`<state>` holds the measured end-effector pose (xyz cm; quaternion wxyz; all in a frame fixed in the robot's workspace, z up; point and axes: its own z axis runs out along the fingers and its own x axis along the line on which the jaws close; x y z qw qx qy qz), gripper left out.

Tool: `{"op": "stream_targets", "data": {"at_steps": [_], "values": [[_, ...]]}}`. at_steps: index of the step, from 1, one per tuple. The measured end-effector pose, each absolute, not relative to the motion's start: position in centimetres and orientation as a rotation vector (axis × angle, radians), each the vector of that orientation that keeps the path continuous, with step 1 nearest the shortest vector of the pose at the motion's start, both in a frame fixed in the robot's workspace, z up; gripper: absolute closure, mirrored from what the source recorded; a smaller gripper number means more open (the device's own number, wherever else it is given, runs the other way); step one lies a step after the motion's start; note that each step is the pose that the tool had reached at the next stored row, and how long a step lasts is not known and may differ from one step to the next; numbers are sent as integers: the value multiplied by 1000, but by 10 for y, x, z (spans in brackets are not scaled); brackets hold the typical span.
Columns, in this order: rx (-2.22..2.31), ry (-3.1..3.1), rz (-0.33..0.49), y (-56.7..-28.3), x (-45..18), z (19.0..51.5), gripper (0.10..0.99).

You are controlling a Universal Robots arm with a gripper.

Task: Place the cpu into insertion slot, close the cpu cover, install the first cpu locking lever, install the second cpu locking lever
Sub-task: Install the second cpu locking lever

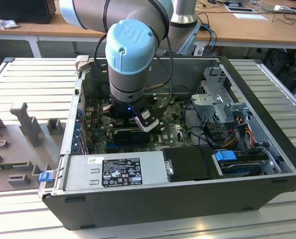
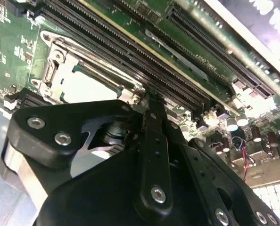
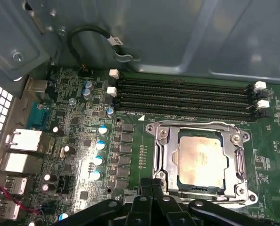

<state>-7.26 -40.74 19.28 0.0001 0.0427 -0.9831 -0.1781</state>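
Hovering low inside the open computer case, the end effector is sitting with its fingers pressed together on nothing, just beside the cpu cover, which is lying shut around the cpu seated in the insertion slot, beside the memory slots.

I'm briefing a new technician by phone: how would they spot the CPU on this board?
On the green motherboard, go to the four long black memory slots. Right beside them sits a silvery metal cover frame. The CPU is the flat, pale square chip showing through its opening, the only smooth metal-topped square among them.
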Motion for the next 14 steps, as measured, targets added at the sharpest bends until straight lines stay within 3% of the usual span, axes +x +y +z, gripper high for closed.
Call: {"op": "stream_targets", "data": {"at_steps": [10, 14], "values": [[133, -3086, -563, -407, -73, 236, 980], [134, -3086, -564, -407, -73, 238, 980]]}}
